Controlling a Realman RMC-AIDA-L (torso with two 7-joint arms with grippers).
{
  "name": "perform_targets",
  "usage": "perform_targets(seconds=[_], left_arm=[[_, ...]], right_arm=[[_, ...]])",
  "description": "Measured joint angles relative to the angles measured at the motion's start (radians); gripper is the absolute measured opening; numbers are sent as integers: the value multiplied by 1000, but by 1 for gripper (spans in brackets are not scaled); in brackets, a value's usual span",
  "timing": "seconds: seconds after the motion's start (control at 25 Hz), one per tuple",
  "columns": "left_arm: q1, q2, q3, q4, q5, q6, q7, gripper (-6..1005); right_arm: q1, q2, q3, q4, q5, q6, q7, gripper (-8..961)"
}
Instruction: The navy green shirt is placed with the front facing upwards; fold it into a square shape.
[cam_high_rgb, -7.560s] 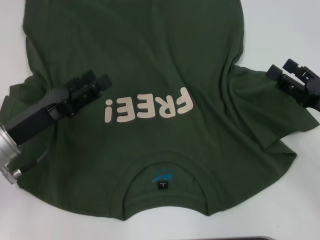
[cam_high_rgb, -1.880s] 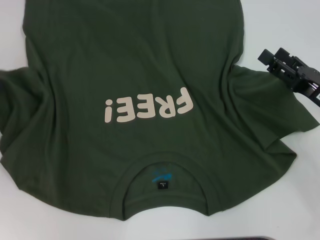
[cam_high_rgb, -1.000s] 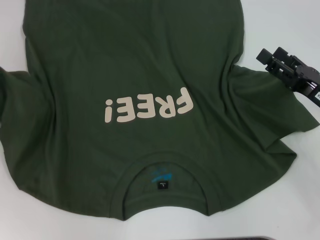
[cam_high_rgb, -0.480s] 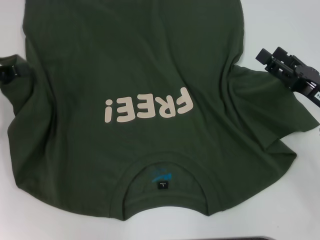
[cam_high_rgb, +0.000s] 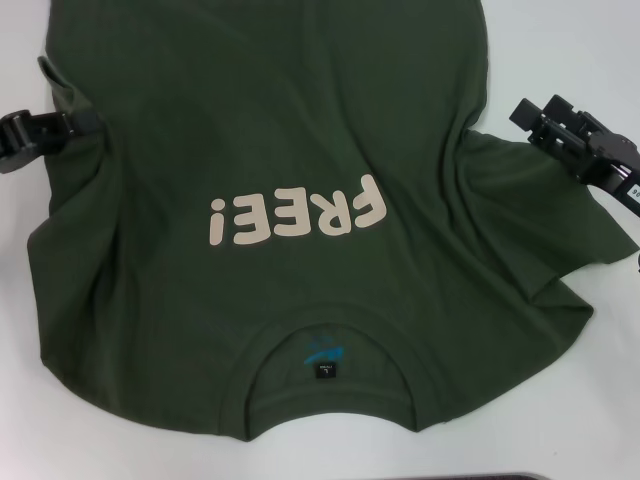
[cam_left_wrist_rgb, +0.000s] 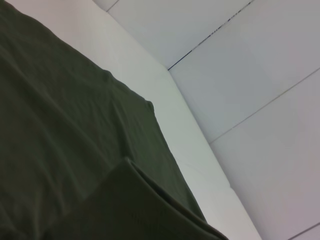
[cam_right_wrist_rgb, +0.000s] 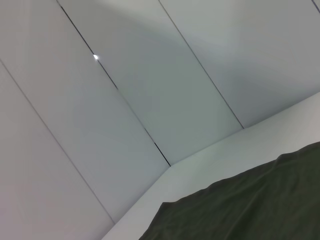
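Dragging the left sleeve inward, I am bringing my left gripper in from the desk's edge over the navy green shirt; half a second ago it was only just peeking in at the side, and a moment before that it was out of sight altogether. Its fingers are pinching shut on the sleeve fabric, which is now bunching toward the body instead of lying spread. The shirt is lying front up on the white desk, collar nearest me, with the cream lettering reading upside down from here. My right gripper is waiting just beside the right sleeve, barely shifted over the last second, fingers apart and holding nothing. I am judging this as the first side fold getting underway; the right sleeve is still lying flat and waiting its turn.
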Motion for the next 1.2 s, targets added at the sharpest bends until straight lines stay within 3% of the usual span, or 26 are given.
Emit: perform_targets(seconds=[0.2, 1.2], left_arm=[[-1, -13, -3, -14, -27, -24, 13, 2], [-3, -15, 5, -105, -36, -61, 83, 18]], right_arm=[[1, 1, 0, 0, -3, 0, 0, 884], [7, 1, 4, 7, 2, 3, 3, 883]])
